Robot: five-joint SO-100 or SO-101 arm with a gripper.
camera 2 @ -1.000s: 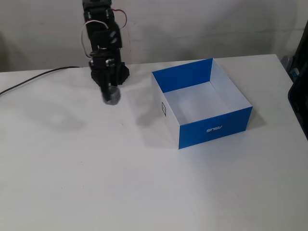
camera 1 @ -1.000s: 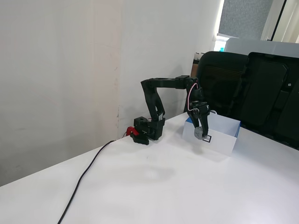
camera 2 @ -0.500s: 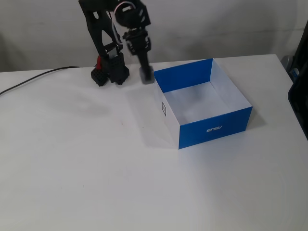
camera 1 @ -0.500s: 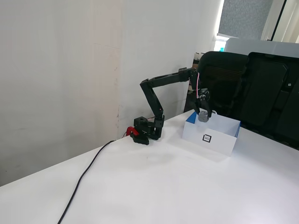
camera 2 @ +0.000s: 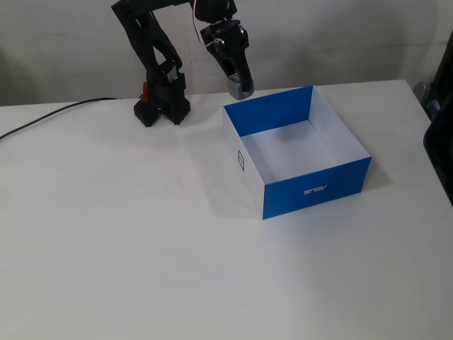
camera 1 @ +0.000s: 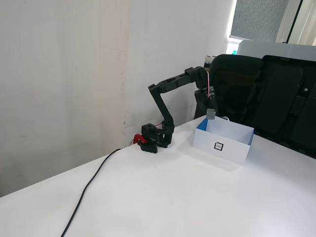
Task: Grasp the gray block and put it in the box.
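The box is white outside with blue on some walls and a black-and-white square marker on one side; it stands on the white table and shows in both fixed views. My gripper points down and is shut on the gray block, a tiny gray cube held at the fingertips. It hangs just above the box's far left corner in a fixed view. In the other fixed view the block sits just above the box's back left rim.
The arm's black base with a red part is clamped behind the box to the left. A black cable runs from it across the table. Black office chairs stand behind the table.
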